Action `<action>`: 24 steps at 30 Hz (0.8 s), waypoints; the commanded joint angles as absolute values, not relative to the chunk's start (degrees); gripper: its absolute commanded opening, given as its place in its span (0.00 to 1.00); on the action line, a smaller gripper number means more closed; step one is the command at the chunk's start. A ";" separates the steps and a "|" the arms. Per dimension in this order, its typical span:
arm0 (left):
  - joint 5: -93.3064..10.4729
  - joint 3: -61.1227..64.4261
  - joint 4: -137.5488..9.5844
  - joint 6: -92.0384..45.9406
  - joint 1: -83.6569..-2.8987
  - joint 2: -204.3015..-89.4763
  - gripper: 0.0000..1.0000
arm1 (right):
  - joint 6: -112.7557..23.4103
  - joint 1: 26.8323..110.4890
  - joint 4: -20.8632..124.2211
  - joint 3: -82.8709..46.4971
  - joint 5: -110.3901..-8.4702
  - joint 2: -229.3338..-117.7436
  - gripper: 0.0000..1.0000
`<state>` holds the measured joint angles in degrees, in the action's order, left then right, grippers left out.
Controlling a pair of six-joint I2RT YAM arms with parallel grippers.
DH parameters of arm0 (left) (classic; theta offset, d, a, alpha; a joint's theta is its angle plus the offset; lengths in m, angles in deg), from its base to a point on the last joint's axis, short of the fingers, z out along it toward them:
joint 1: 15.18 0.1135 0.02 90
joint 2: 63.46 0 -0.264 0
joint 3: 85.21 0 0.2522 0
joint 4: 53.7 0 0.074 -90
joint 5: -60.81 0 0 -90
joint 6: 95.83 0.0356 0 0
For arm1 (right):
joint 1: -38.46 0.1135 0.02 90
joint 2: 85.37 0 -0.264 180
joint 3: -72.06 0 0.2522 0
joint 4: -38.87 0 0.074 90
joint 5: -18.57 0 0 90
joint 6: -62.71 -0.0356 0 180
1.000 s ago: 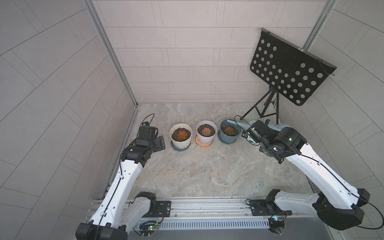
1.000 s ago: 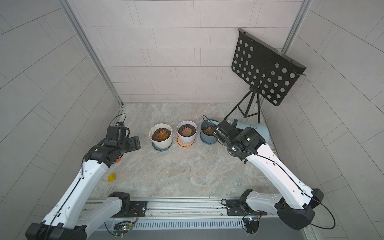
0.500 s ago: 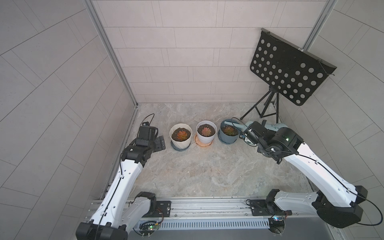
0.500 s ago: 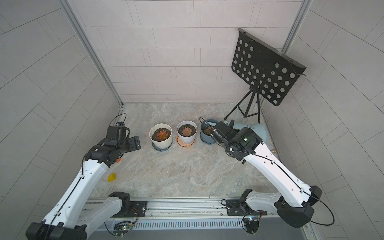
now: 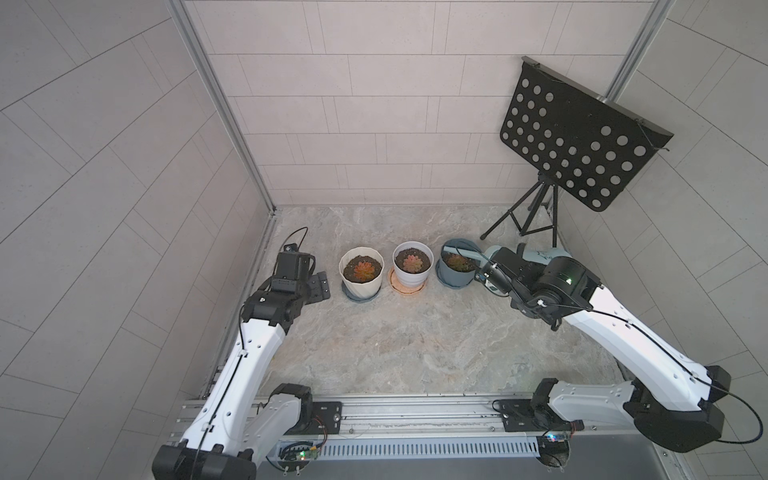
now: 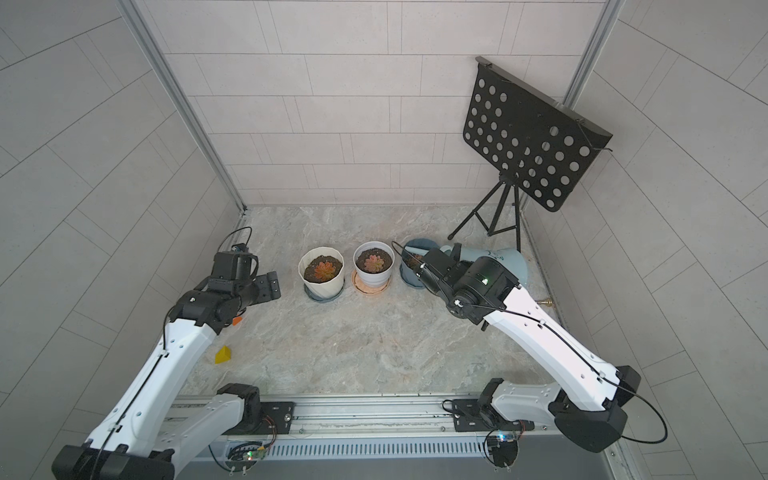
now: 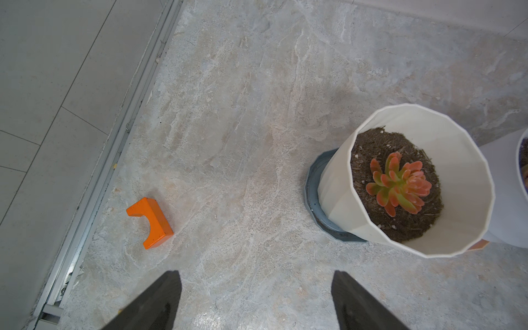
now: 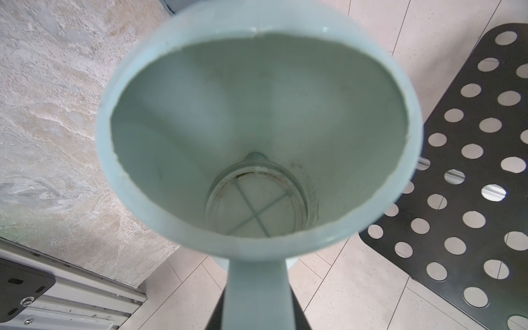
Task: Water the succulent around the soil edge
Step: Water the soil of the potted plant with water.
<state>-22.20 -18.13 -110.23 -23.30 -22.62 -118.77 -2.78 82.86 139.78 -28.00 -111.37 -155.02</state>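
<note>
marble desk (image 5: 415,332): right gripper (image 8: 258,311) clamps watering can (image 5: 544,254), spout over blue pot (image 5: 451,279) mid-frame, seemingly pouring; left gripper (image 7: 257,303) gapes empty. next: circle inside its rim.

Pale tiled walls (image 5: 374,104) enclose a marbled floor (image 5: 415,340); a black perforated music stand (image 5: 577,153) occupies one corner.

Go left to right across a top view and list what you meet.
left claw → cream faceted pot → white round pot → blue-grey pot → black music stand
</note>
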 commanded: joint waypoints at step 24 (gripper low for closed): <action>-22.18 -17.83 -110.44 -22.62 -21.43 -118.85 0.90 | -9.03 86.86 146.74 -25.49 -114.49 -150.17 0.00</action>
